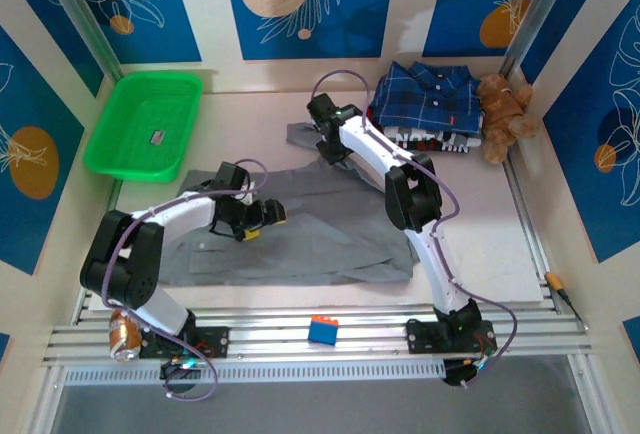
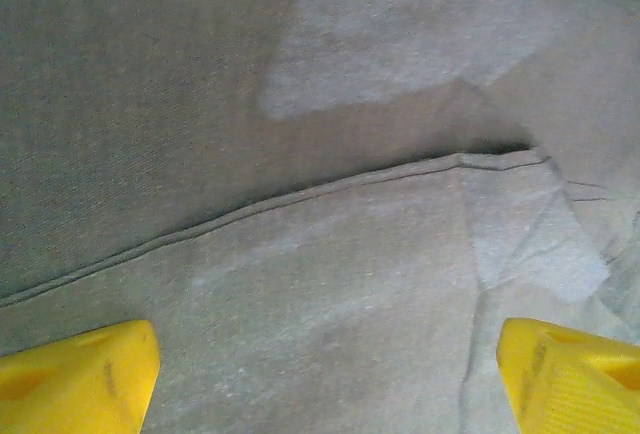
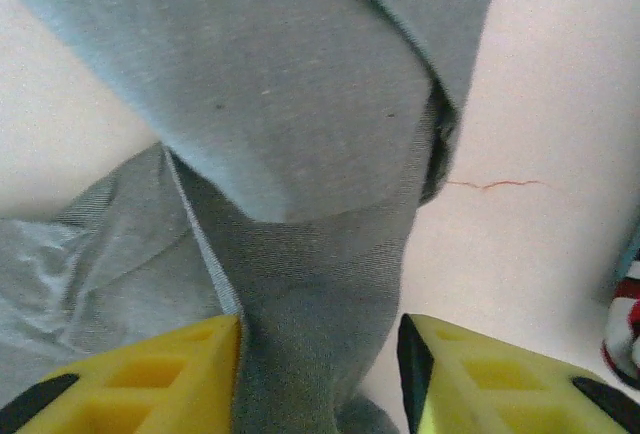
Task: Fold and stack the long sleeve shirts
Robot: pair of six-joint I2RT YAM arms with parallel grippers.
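The grey long sleeve shirt point(image 1: 300, 239) lies spread across the middle of the table. My left gripper point(image 1: 262, 219) hovers low over its left half, open, its yellow fingers point(image 2: 80, 374) wide apart above flat grey cloth point(image 2: 330, 284) and a hem seam. My right gripper point(image 1: 325, 142) is at the shirt's far end, where a grey sleeve point(image 3: 320, 284) runs between its yellow fingers point(image 3: 150, 374). The left finger touches the cloth; a thin gap shows at the right one. The plaid long sleeve shirt point(image 1: 430, 104) lies folded at the back right.
A brown teddy bear point(image 1: 505, 114) sits beside the plaid shirt in the back right corner. A green basket point(image 1: 145, 124) stands at the back left. A blue block point(image 1: 322, 330) rests on the front rail and a can point(image 1: 125, 334) by the left arm's base.
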